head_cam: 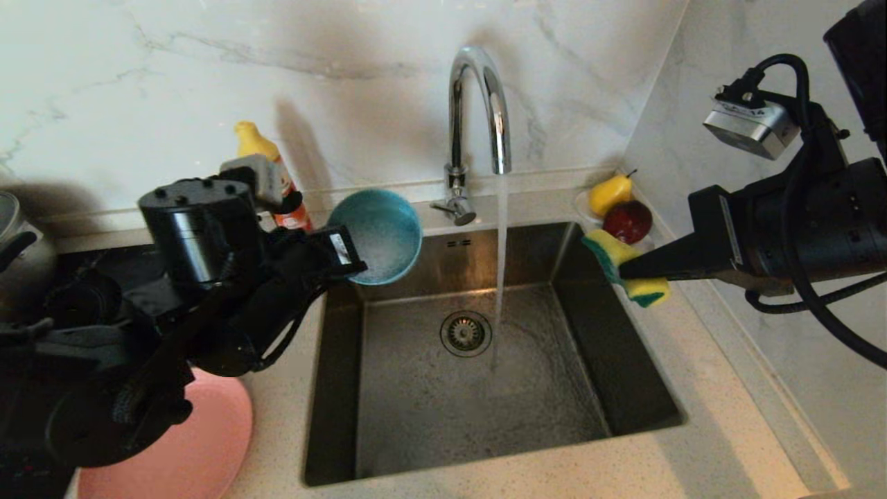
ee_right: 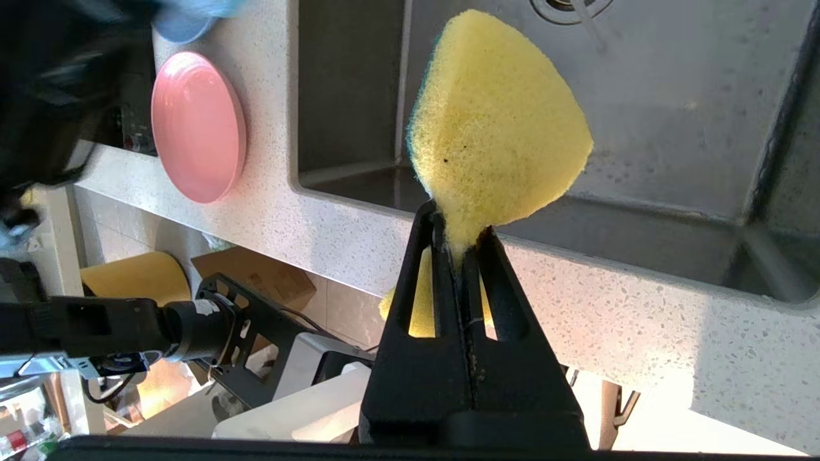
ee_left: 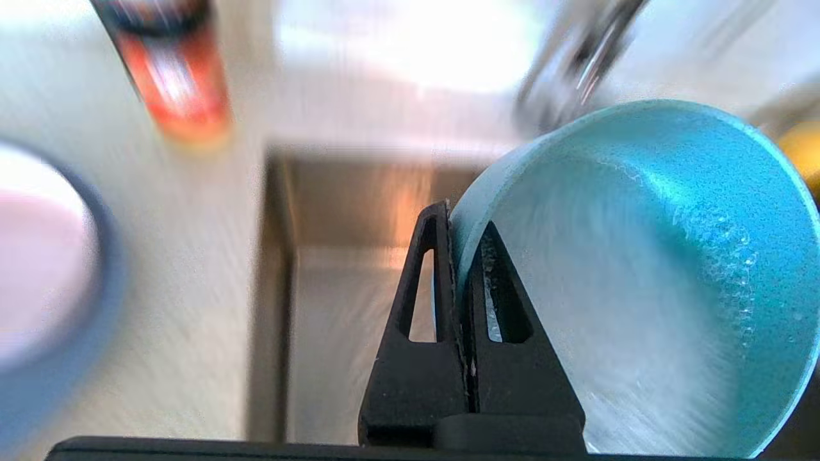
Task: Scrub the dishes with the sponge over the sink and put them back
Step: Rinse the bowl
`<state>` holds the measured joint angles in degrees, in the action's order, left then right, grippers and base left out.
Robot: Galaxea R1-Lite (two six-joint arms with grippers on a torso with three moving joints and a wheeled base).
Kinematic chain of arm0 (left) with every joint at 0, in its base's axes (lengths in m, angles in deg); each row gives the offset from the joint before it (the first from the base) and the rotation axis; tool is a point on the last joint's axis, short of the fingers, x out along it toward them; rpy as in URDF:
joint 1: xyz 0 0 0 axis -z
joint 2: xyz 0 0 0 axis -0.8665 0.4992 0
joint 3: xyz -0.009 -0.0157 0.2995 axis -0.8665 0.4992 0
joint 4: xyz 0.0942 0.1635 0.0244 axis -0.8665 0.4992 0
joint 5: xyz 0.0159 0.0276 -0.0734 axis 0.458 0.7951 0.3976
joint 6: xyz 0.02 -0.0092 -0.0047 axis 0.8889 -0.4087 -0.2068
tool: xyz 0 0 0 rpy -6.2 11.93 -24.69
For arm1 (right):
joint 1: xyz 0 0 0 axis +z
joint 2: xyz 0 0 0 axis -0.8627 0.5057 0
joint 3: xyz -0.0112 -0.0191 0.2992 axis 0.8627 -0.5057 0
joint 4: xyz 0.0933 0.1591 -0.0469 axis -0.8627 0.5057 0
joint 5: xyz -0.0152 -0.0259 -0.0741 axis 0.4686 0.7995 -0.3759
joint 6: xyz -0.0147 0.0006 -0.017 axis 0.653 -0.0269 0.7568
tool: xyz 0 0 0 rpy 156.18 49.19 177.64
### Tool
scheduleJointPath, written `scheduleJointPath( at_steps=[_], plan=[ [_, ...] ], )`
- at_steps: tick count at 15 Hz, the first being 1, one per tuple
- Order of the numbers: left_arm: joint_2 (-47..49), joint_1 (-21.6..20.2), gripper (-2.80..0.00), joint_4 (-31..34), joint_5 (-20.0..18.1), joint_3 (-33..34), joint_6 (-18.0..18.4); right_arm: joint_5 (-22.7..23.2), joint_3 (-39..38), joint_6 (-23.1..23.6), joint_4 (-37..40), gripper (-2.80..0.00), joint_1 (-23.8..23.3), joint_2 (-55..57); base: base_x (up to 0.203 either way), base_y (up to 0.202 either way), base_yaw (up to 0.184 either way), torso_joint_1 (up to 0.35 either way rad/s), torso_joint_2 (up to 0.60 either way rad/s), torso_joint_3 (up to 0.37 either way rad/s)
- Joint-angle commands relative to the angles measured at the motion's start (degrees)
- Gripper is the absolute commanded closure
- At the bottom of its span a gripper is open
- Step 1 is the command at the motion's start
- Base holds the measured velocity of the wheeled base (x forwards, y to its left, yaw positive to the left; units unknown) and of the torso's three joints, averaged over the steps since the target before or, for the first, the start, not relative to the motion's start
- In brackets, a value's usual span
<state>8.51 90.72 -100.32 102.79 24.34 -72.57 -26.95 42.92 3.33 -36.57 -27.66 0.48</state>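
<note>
At the far left edge of the head view a steel pot sits on the dark hob, and below it a pink plate lies flat on the speckled worktop, partly hidden under the left arm. In the left wrist view a blurred pale pink dish resting in a grey-blue plate shows at the side. Behind the arm an orange bottle with a yellow cap stands against the marble wall.

The left gripper has its fingers pinching the rim of the teal bowl, one finger outside the wall and one inside. The bowl hangs mostly upright above the back left corner of the sink, its mouth turned upward, its inside wet and flecked with suds.

In the middle, water runs from the chrome gooseneck faucet and strikes the basin floor just beside the round drain strainer.

Toward the right, a yellow pear and a dark red fruit rest on a small white dish in the back corner. Just in front of them the right gripper has its fingers squeezed tight on the sponge, which is bent, yellow with a green edge, held over the sink's right rim.
</note>
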Motion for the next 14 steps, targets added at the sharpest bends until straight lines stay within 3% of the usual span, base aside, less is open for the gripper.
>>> scheduleJointPath(
  at_steps=[1,3,6,10,14],
  plan=[
    [-4.5,0.0,0.00,-8.2,-0.1,3.1,3.0,0.1,-0.3,-0.1,0.2,0.00,0.0,-0.4,0.000,0.000,0.000,0.000,0.00,0.000],
    [-4.8,0.0,0.00,-15.1,-0.7,4.4,6.9,0.2,-0.9,-0.3,0.2,0.00,0.0,-0.4,0.000,0.000,0.000,0.000,0.00,0.000],
    [-5.3,0.1,0.00,-22.0,-3.2,5.1,9.1,0.5,-1.9,-0.3,0.2,0.00,0.0,-1.0,0.000,0.000,0.000,0.000,0.00,0.000],
    [-5.2,0.0,0.00,-27.0,-4.6,5.3,9.1,0.6,-2.4,-0.3,0.2,0.00,0.0,-1.3,0.000,0.000,0.000,0.000,0.00,0.000],
    [-5.6,0.3,0.00,-27.8,-4.9,5.2,11.6,2.4,-3.3,0.0,-0.2,0.00,-0.1,-0.6,0.000,0.000,0.000,0.000,0.00,0.000]
  ],
)
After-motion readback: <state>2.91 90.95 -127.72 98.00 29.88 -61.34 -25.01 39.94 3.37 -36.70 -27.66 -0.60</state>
